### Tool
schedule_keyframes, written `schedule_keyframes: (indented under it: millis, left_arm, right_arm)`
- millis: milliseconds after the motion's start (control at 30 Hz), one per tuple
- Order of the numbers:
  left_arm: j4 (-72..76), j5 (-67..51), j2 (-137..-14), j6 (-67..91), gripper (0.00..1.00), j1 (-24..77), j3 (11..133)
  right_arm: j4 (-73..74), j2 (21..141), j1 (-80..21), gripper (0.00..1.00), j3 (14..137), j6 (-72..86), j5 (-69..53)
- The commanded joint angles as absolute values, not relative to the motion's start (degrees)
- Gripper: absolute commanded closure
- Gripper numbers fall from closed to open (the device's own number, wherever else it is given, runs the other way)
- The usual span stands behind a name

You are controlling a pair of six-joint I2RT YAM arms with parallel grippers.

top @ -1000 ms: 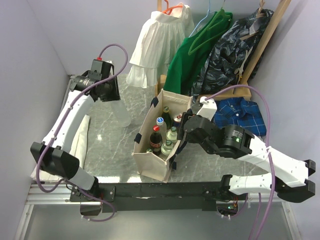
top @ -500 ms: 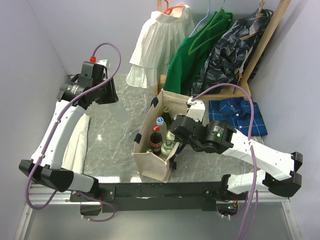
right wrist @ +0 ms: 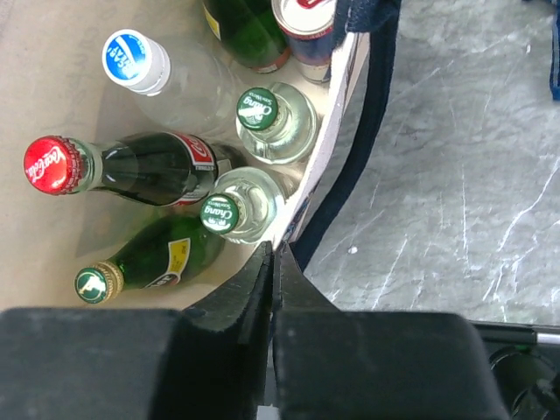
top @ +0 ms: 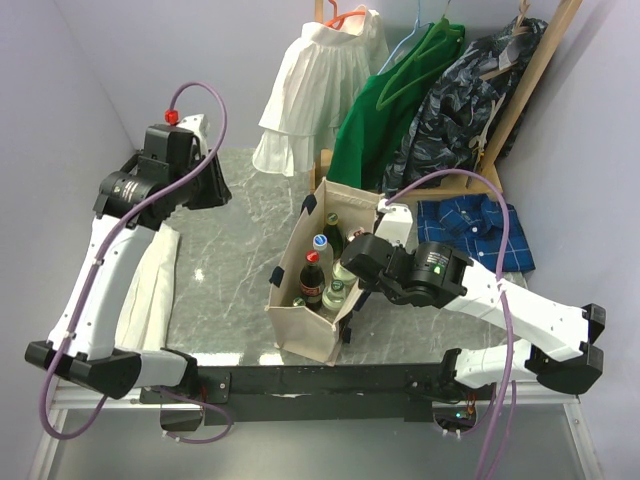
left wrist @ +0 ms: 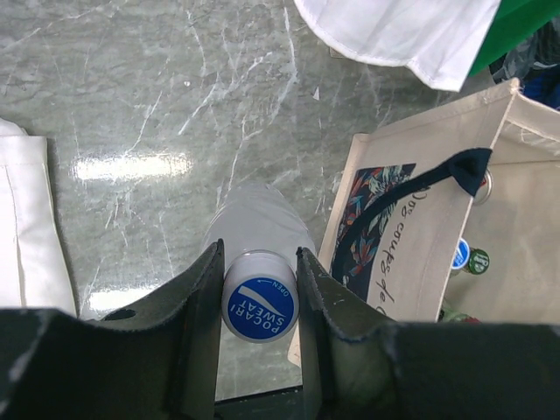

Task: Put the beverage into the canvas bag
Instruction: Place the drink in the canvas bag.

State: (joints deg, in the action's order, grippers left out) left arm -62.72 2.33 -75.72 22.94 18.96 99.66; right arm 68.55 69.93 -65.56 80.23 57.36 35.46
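Two arms are working on either side of a tall cream canvas bag (top: 305,320) with navy strap handles (right wrist: 367,131), which is standing upright on the grey marbled tabletop (top: 240,245).

The left wrist view is showing what the overhead view is hiding. The left gripper (left wrist: 259,262) is clamping the neck of a pale translucent plastic bottle (left wrist: 260,308) with a blue Pocari Sweat cap, and its fingers (left wrist: 197,306) are touching both sides. The bottle is sitting outside the bag, just left of its printed wall. Whether its base is touching the table cannot be told.

The right wrist view is showing the right gripper (right wrist: 273,258) pinching the bag's right-hand rim, fingers pressed together on the canvas. It is also showing the bag's contents:
- a red-capped cola bottle (right wrist: 131,166)
- a blue-capped clear bottle (right wrist: 136,57)
- two green-capped clear glass bottles (right wrist: 258,109)
- two green glass bottles (right wrist: 149,258)
- a metal can (right wrist: 306,17)

Compared with one second ago, the left arm is standing farther left, and the bottle, then visible beneath it from overhead, is now covered. The right gripper has closed in on the rim, uncovering more of a blue checked shirt (top: 470,225).

Pale lilac walls (top: 110,70) are enclosing the table. At the far side, a white dress (top: 315,90), a green garment (top: 385,120) and a dark patterned garment (top: 460,90) are hanging on a wooden rack (top: 530,80). A white folded cloth (left wrist: 26,219) is lying along the left edge.
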Motion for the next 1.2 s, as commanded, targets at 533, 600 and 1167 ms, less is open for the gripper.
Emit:
schedule_keyframes:
  millis: [533, 600, 1167]
  left_arm:
    - [-56.16, -0.88, -69.26, 22.24, 0.99, 19.25, 109.69]
    - [-55.55, -1.4, -69.0, 23.02, 0.99, 19.25, 109.78]
    - [-58.18, -1.58, -69.87, 26.1, 0.99, 25.92, 117.59]
  right_arm:
    - [69.52, 65.83, -65.13, 1.0, 78.14, 57.75, 33.75]
    - [68.91, 65.66, -65.13, 1.0, 77.87, 57.57, 33.66]
    - [65.48, 63.72, -65.13, 1.0, 76.03, 55.11, 32.78]
